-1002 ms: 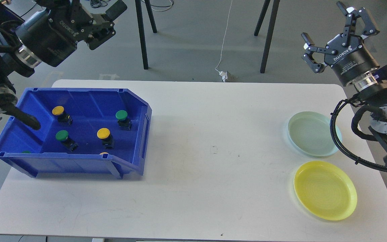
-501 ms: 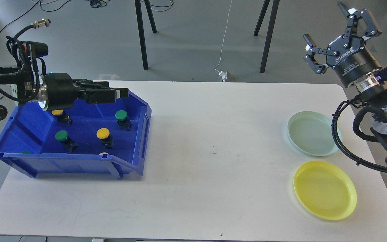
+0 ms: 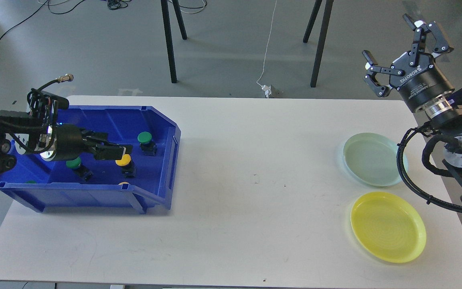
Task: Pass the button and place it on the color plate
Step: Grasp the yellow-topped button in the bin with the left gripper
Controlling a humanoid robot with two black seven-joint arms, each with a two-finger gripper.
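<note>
Left claw [image 3: 120,151] inside blue bin [image 3: 163,120], grip state unclear, yellow button [image 3: 124,160] just below its tip, right claw [image 3: 395,48] fingers apart above desk [image 3: 235,180]

Bin [image 3: 167,160] of buttons [image 3: 145,138] left on table [image 3: 255,208], plates [image 3: 375,160] right.
</note>
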